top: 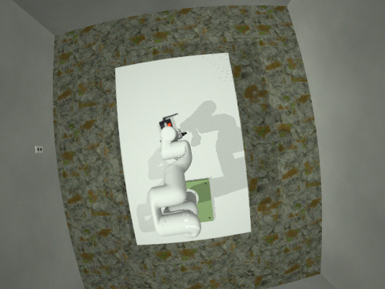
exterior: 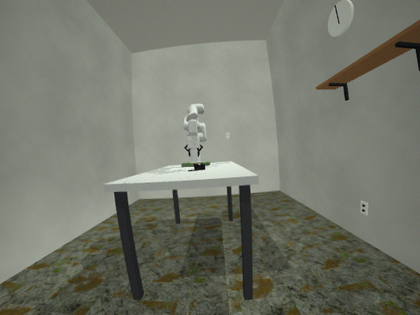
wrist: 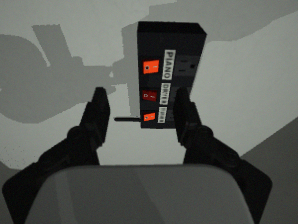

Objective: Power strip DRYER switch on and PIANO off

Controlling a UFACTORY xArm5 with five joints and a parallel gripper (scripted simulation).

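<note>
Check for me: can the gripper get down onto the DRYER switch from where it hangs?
Probably yes. The gripper, partly open and holding nothing, hangs above the power strip, and nothing lies over the dark red DRYER switch.
</note>
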